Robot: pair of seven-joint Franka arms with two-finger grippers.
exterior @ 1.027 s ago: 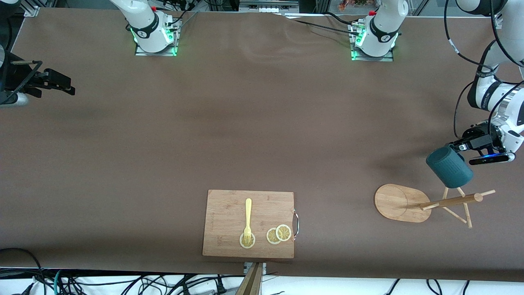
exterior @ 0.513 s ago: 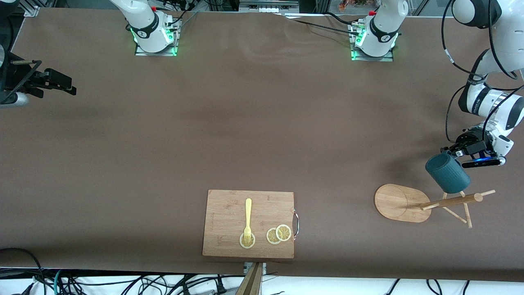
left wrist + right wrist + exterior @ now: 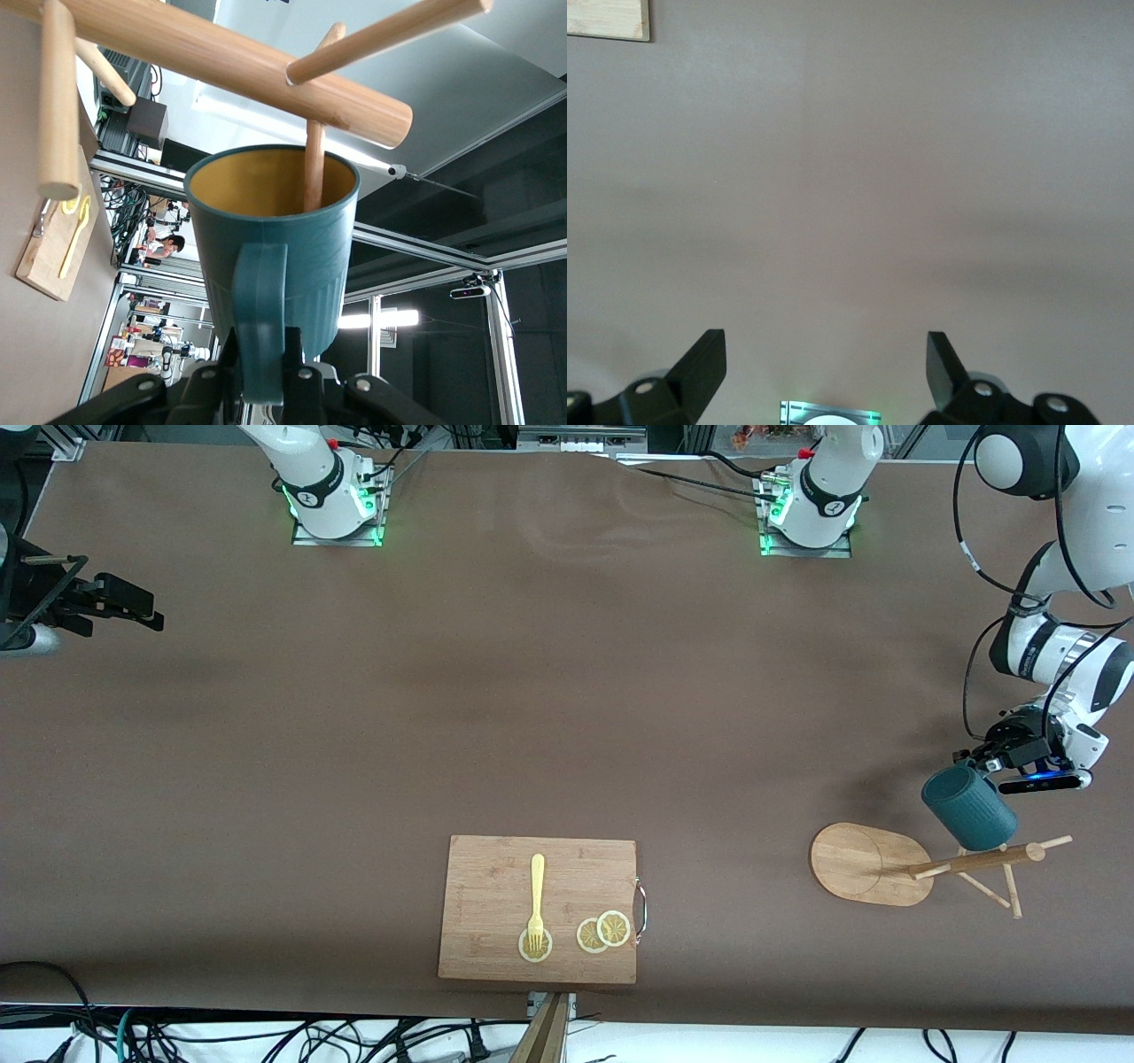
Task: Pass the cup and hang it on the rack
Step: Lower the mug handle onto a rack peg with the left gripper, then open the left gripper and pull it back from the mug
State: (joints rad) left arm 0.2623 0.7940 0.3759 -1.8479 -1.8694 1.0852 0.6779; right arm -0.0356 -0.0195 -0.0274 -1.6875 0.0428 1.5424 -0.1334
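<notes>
The cup [image 3: 270, 257], its handle pinched in the left gripper [image 3: 266, 376] jaws, hangs mouth-first over the rack [image 3: 873, 865], one peg [image 3: 313, 168] poking inside. Seating it likely needs a slow, straight slide along that peg before release. The right gripper [image 3: 824, 363] waits with jaws wide over bare surface [image 3: 532, 691].

No writing, label, brand or number can be read anywhere in these views — not on the cup [image 3: 270, 257], the rack [image 3: 873, 864], the cutting board [image 3: 496, 886] or the arm bases [image 3: 811, 509] — any marks there are too small to make out.
</notes>
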